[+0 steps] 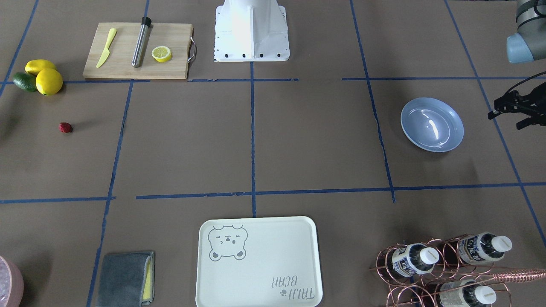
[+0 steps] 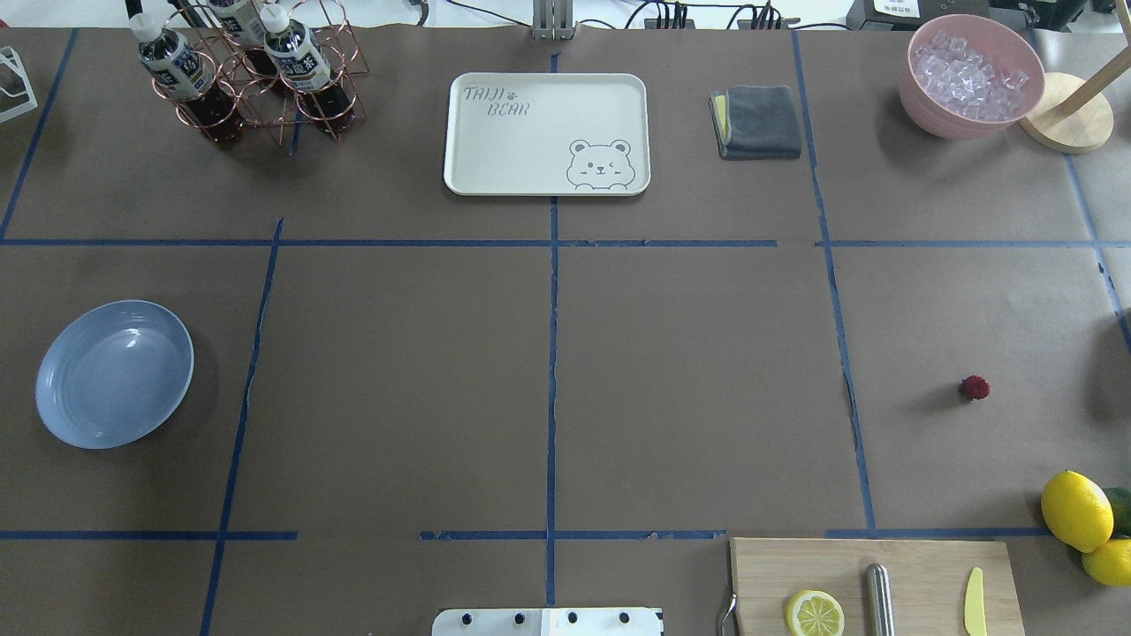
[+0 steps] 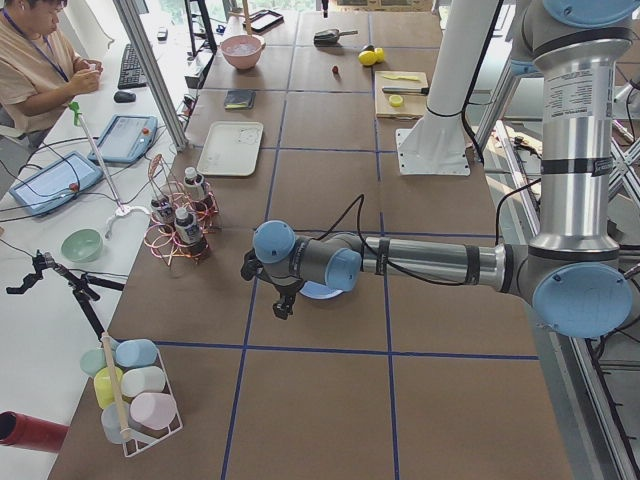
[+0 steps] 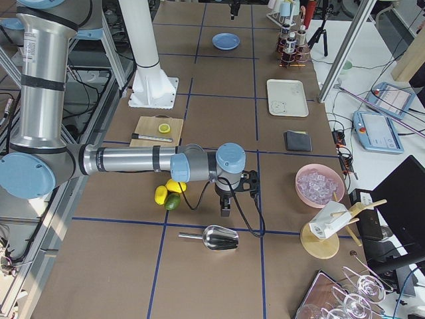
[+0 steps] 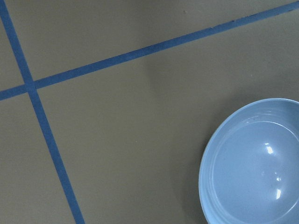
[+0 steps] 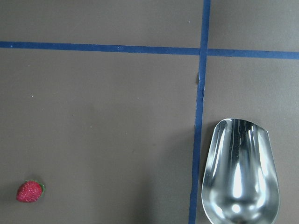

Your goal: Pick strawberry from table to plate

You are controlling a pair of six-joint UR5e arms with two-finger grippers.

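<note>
Across the brown paper-covered table (image 2: 689, 371), gridded with blue tape, the small bumpy red strawberry (image 2: 975, 387) lies far right and the glossy round light-blue plate (image 2: 115, 375) far left, while the left gripper (image 3: 284, 303) and the right gripper (image 4: 224, 207) hover above the paper, both wide open.

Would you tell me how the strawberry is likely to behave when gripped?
The strawberry is small and roundish, so it may roll if nudged off-centre. Its bumpy skin probably aids grip, and being so small it is likely light.
</note>
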